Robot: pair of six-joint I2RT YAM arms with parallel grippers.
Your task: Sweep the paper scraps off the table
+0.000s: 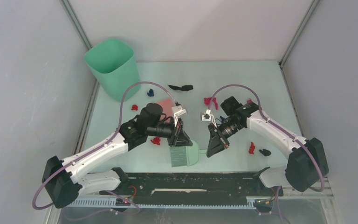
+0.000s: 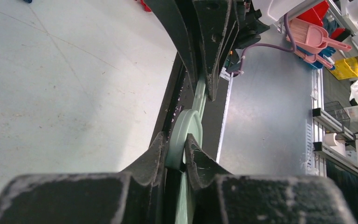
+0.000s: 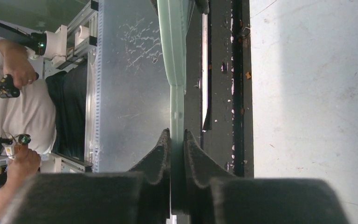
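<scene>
The green hand brush (image 1: 186, 153) is held up in the air above the table (image 1: 242, 79), its bristles pointing toward the arm bases. My left gripper (image 1: 184, 141) is shut on its wider body (image 2: 177, 135). My right gripper (image 1: 213, 147) is shut on its thin handle (image 3: 177, 112). Paper scraps lie around: red (image 1: 156, 140) by the left arm, red (image 1: 134, 107), blue (image 1: 150, 92), a black strip (image 1: 181, 87), magenta (image 1: 209, 101), and red (image 1: 251, 148) beside dark blue (image 1: 264, 152) on the right. The pink dustpan (image 1: 166, 104) lies behind the left wrist, partly hidden.
A tall green bin (image 1: 112, 65) stands in the back left corner. Grey walls close the table on three sides. A black rail (image 1: 191, 179) runs along the near edge between the arm bases.
</scene>
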